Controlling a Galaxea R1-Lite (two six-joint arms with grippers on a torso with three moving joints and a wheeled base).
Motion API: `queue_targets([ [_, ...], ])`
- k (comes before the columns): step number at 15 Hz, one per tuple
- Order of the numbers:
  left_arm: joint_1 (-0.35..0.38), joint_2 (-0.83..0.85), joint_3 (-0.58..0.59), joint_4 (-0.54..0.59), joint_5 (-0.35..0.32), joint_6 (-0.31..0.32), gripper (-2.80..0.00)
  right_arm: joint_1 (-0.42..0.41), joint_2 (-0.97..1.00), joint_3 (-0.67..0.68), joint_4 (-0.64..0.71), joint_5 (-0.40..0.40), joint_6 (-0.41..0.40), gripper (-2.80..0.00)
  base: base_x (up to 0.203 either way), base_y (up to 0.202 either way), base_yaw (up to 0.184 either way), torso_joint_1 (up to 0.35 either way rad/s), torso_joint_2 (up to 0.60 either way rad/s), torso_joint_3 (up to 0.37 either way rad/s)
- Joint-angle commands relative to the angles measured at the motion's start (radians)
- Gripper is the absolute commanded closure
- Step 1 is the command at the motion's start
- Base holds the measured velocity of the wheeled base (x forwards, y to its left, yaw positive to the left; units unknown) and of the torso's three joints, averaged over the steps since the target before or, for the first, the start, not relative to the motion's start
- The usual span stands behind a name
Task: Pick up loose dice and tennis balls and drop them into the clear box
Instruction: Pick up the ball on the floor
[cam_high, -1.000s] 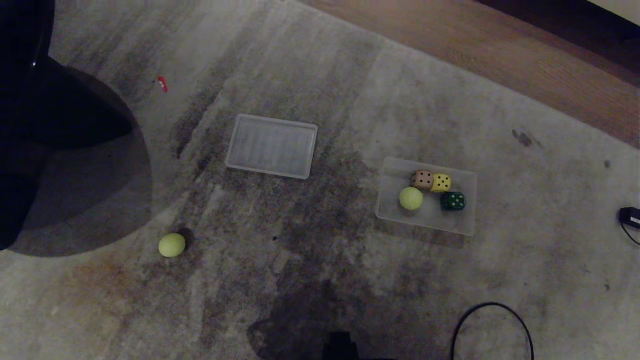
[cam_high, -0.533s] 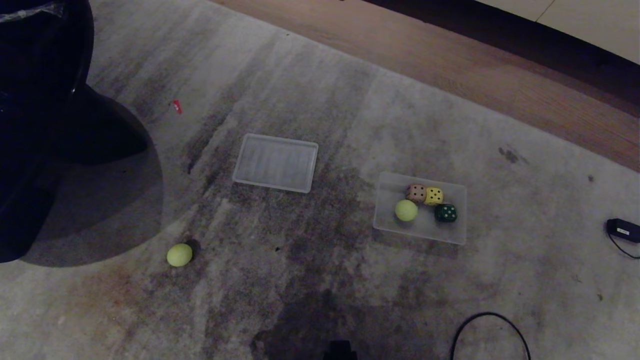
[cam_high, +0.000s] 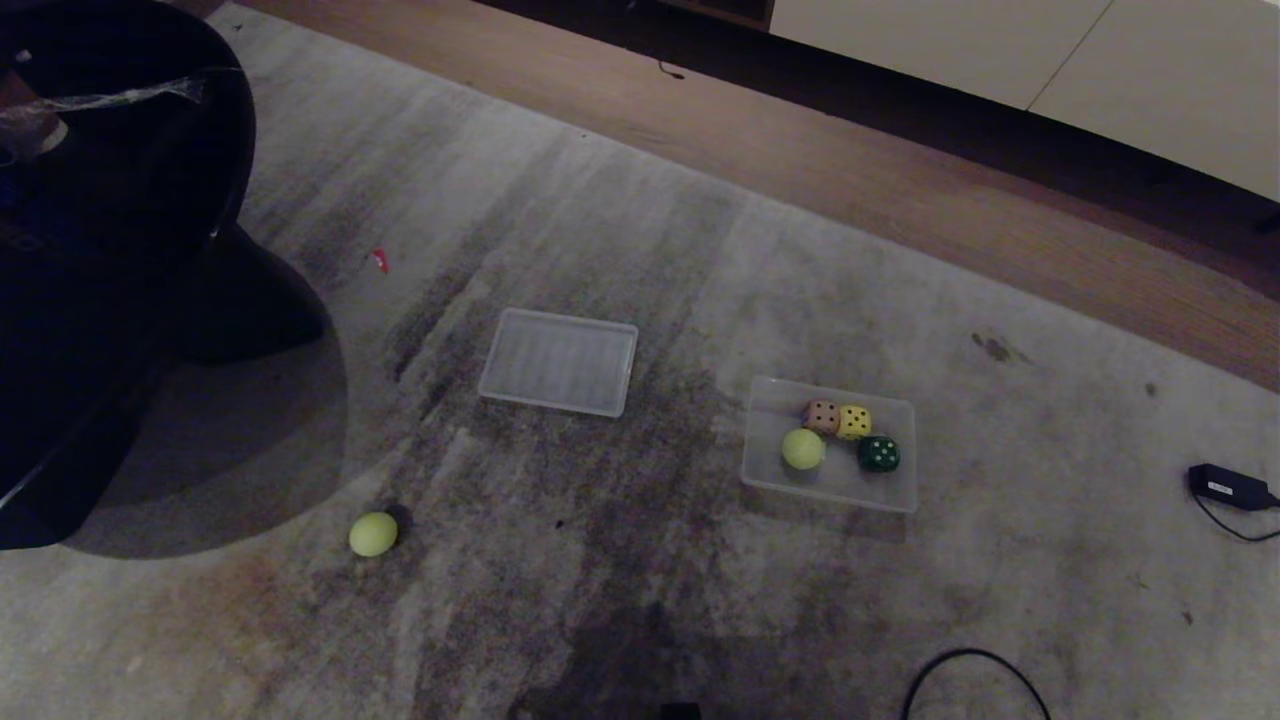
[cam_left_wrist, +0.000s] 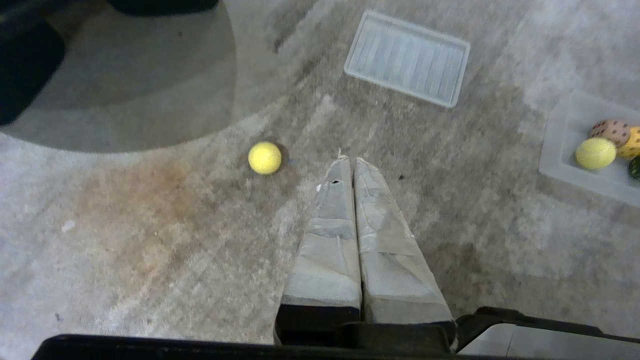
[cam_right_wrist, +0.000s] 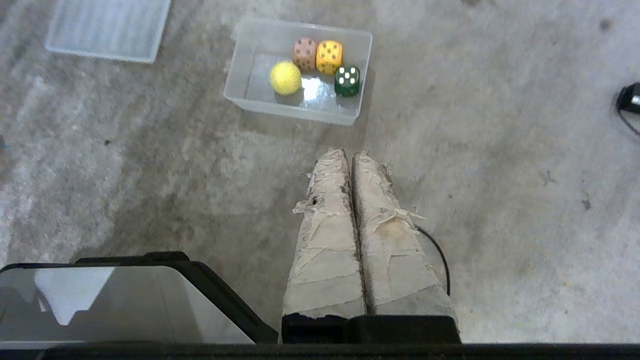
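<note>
Loose tennis ball (cam_high: 373, 534): I see it alone on the carpet (cam_high: 640, 560), well left of the clear box (cam_high: 760, 470); may roll if nudged.
Clear box: open; holds one tennis ball (cam_high: 802, 449), tan die (cam_high: 821, 416), yellow die (cam_high: 853, 422), green die (cam_high: 878, 454).
Lid (cam_high: 559, 361): flat on the carpet, between ball and box; I could clip it in transit.
Left gripper (cam_left_wrist: 350, 161): closed, empty, near the loose ball; must open first.
Right gripper (cam_right_wrist: 348, 155): closed, empty, just short of the box.
Cable (cam_high: 975, 670): near the box; snag risk.
</note>
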Motion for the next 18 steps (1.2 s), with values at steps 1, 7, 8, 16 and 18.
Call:
queue_targets([
  [1,0.0,0.002,0.002,-0.001,0.001,-0.002,0.0,0.0,0.002,0.0,0.001,0.001,0.0,0.0,0.0,0.0,0.0,0.002,0.0,0.202],
  [7,0.0,0.002,0.002,-0.001,0.001,-0.002,0.0,0.0,0.002,0.0,0.001,0.001,0.0,0.0,0.0,0.0,0.0,0.001,0.0,0.202],
  [8,0.0,0.002,0.002,-0.001,0.001,-0.002,0.0,0.0,0.002,0.0,0.001,0.001,0.0,0.0,0.0,0.0,0.0,-0.001,0.0,0.207],
  [16,0.0,0.002,0.002,-0.001,0.001,-0.002,0.0,0.0,0.002,0.0,0.001,0.001,0.0,0.0,0.0,0.0,0.0,0.001,0.0,0.202],
  [18,0.0,0.002,0.002,-0.001,0.001,-0.002,0.0,0.0,0.002,0.0,0.001,0.001,0.0,0.0,0.0,0.0,0.0,-0.002,0.0,0.205],
])
